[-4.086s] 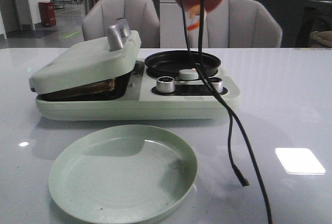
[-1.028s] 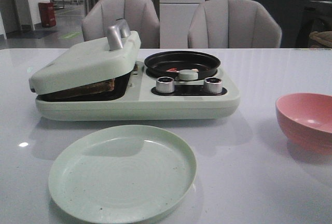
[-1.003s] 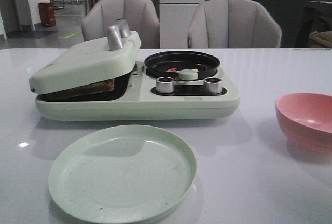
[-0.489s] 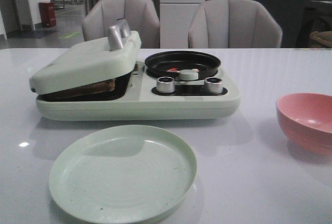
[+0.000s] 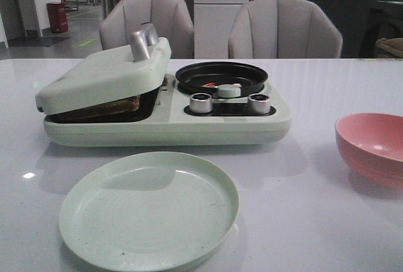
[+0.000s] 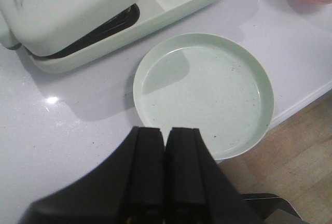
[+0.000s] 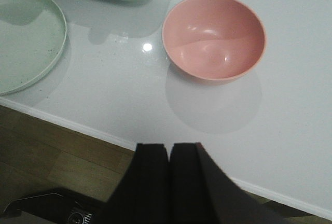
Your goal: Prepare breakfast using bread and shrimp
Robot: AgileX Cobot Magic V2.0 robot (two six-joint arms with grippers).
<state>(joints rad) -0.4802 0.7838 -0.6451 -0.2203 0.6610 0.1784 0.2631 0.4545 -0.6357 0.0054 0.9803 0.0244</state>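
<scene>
The bread (image 5: 101, 107) lies inside the green breakfast maker (image 5: 164, 124), under its half-lowered lid (image 5: 104, 70); only a brown crust edge shows. The shrimp (image 5: 220, 85) lie in the black round pan (image 5: 220, 73) on the maker's right side. An empty pale green plate (image 5: 149, 208) sits in front; it also shows in the left wrist view (image 6: 205, 92). My left gripper (image 6: 166, 133) is shut and empty above the table's near edge, by the plate. My right gripper (image 7: 169, 146) is shut and empty over the near edge, short of the empty pink bowl (image 7: 213, 36).
The pink bowl (image 5: 371, 146) stands at the right of the table. Two metal knobs (image 5: 201, 102) sit on the maker's front panel. Two grey chairs (image 5: 284, 28) stand behind the table. The table's near edge (image 7: 67, 125) drops to a wooden floor.
4.1 s ago the pink bowl hung tipped above the pan with shrimp falling. Now the shrimp are in the pan, the bowl stands on the table at the right, and the arm has left the front view.
</scene>
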